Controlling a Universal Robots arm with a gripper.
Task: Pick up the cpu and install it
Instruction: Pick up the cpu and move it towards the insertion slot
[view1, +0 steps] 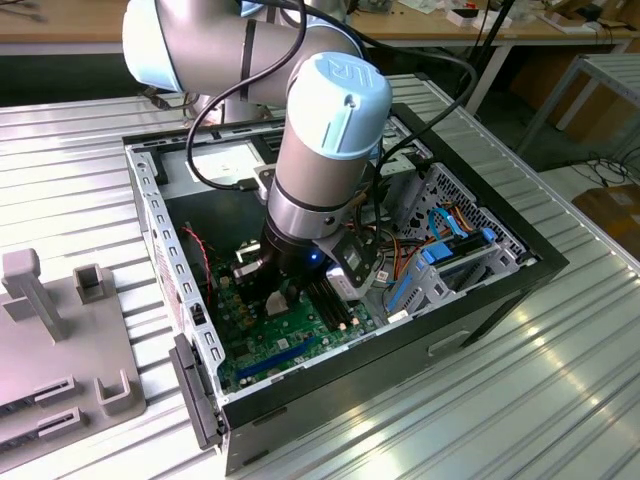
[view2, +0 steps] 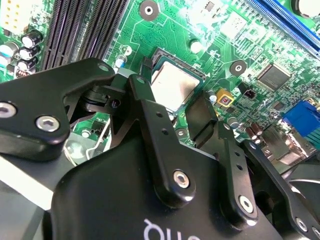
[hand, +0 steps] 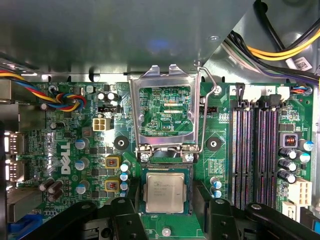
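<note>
the black gripper (hand: 166, 201) is closest to the lens in both wrist views, its linkages and body across the foreground in the second wrist view (view2: 169, 100). its two fingers (hand: 125, 212) are spread apart, one on each side of the cpu socket (hand: 166, 170), with the cpu most likely gripped between them. the cpu (hand: 164, 192), silver-grey top with a thin green rim, lies in the socket between the fingers. in the second wrist view one finger (view2: 150, 130) ends just beside a corner of the cpu (view2: 175, 85); whether it touches there i cannot tell.

the socket's metal load plate (hand: 162, 112) stands up open on the far side of the chip, and its wire lever (hand: 207, 100) is lifted beside it. the black memory slots (hand: 255, 150) run along the green motherboard (hand: 65, 145) near the socket.

in the exterior view the arm (view1: 320, 150) reaches straight down into the open computer case (view1: 400, 340), its wrist low over the motherboard (view1: 270, 345). the case lies on a ribbed metal table (view1: 560, 380). a grey fixture plate (view1: 60, 340) lies on the table at the exterior view's left, apart from the case.
</note>
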